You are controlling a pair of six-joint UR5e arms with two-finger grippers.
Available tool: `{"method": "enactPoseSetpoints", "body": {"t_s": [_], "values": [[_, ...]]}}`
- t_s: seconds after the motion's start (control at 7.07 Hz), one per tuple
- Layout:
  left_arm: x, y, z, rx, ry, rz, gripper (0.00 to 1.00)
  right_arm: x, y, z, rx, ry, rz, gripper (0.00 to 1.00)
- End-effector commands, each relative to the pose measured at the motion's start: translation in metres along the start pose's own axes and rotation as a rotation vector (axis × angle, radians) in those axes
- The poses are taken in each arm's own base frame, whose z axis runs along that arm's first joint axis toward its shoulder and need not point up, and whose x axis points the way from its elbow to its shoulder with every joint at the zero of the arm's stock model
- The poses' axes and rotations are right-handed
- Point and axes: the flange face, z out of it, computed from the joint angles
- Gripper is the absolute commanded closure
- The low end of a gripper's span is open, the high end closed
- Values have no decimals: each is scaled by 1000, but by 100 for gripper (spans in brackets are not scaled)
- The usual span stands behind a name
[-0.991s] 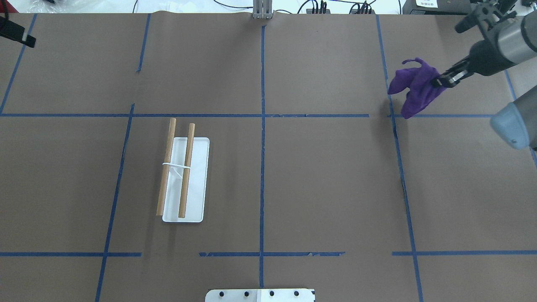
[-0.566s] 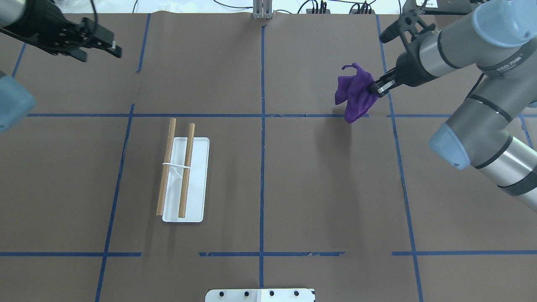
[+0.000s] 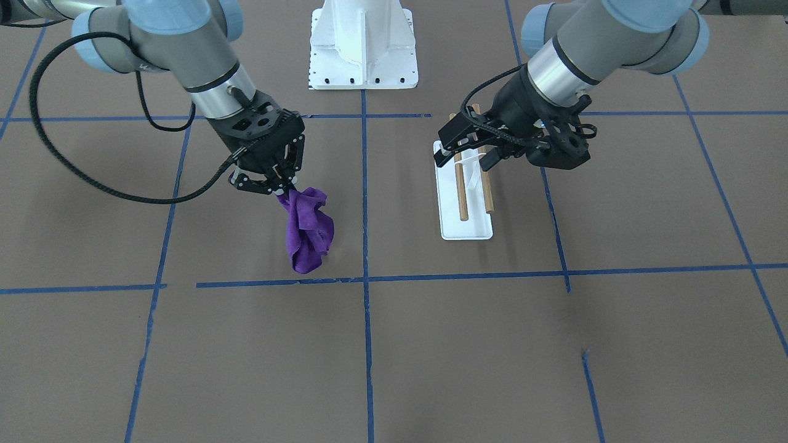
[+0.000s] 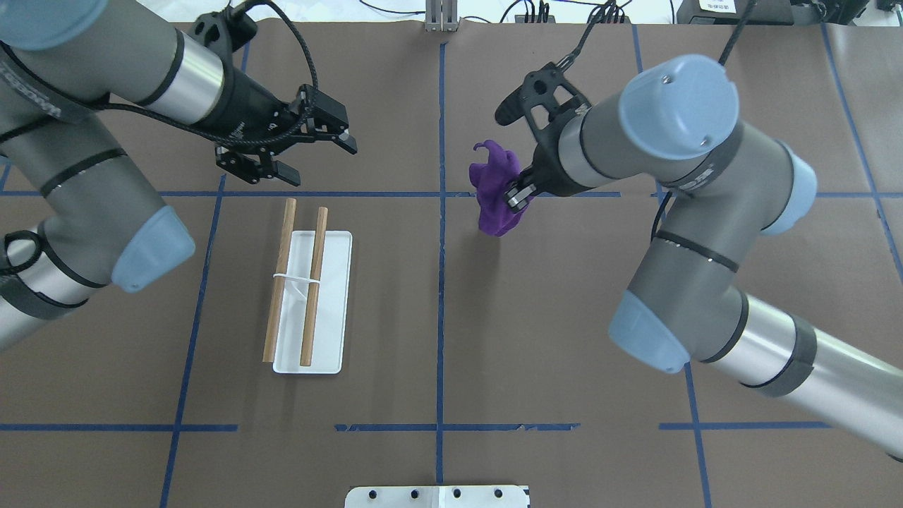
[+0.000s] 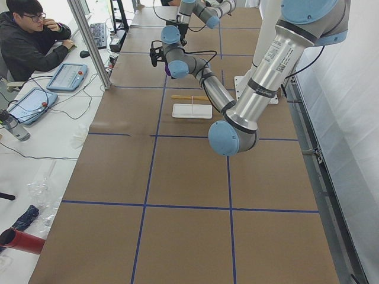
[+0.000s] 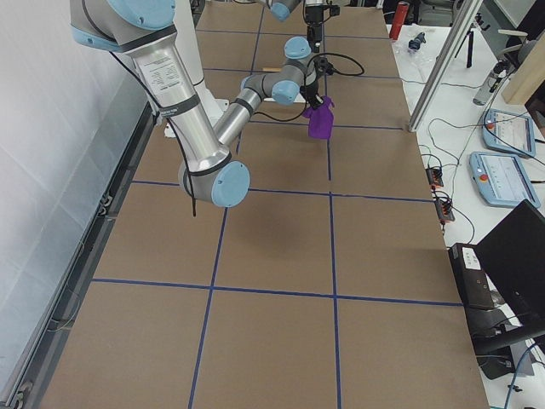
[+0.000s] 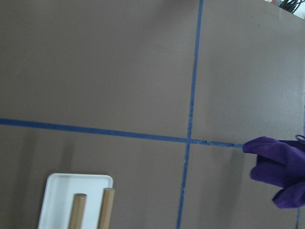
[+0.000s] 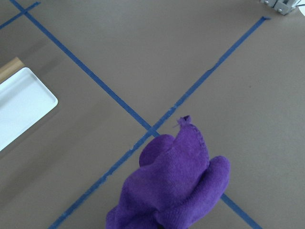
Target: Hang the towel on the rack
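- Right jaws clamped on the towel (image 4: pixel 496 192). It hangs bunched above the worktop (image 4: pixel 564 317) by the centre line, well apart from the rack (image 4: pixel 331 303).
- Left jaws spread and empty, hovering just past the rack's far end.
- Done: pickup. Left: carry over, drape across the dowels (image 4: pixel 314 282), release.

a bunched purple towel (image 8: pixel 174 191) fills the lower middle of the view, with a small frayed tip at its top. behind it lies the brown table cover (image 8: pixel 143 43), where two blue tape lines (image 8: pixel 86 69) cross just beside the towel's upper left edge. at the left edge shows the rack (image 8: pixel 21 107): a rounded white corner, with a wooden dowel (image 8: pixel 9 69) end just above it. a grey metal piece (image 8: pixel 283 5) sits in the top right corner.
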Motion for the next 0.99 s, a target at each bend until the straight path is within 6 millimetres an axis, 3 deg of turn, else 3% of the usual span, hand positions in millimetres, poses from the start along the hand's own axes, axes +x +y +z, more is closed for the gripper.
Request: {"method": "enactPoseSetpoints", "body": {"t_s": [0.0,0.42,0.57,0.85], "values": [[17,35,49,25,22,-121,0,-67,-2,7,53,30,-41,100],[29,38,62,34,23,-167,3,-105,9,1,85,15,-75,100],[35,38,62,32,30,-198,10,-116,12,-1,95,10,-85,100],[38,39,62,30,35,-201,12,-123,12,-9,111,-3,-90,100]]}}
